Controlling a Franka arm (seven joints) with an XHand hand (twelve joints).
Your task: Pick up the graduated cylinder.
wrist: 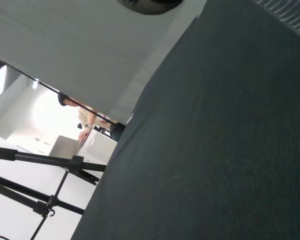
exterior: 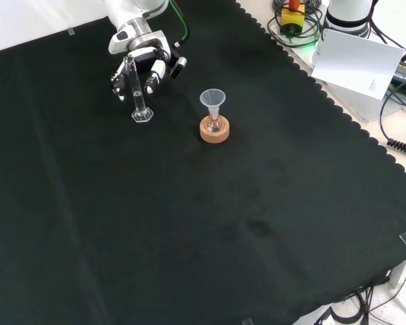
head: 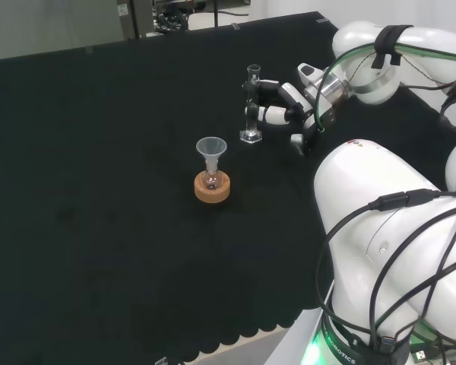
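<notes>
Clear graduated cylinder upright, mouth up

In the head view the white arm reaches from its big near link at 4 o'clock up and across to the hand at about 1 o'clock, wrist level, fingers stretched toward 9 o'clock, slightly bent and spread. In the front view the hand hangs at 11 o'clock, fingers pointing down

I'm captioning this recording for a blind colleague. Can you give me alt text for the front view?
A black and white robot hand reaches around a tall clear glass graduated cylinder standing upright on black cloth. To its right, a small clear flask with a funnel sits on a cork ring.
</notes>
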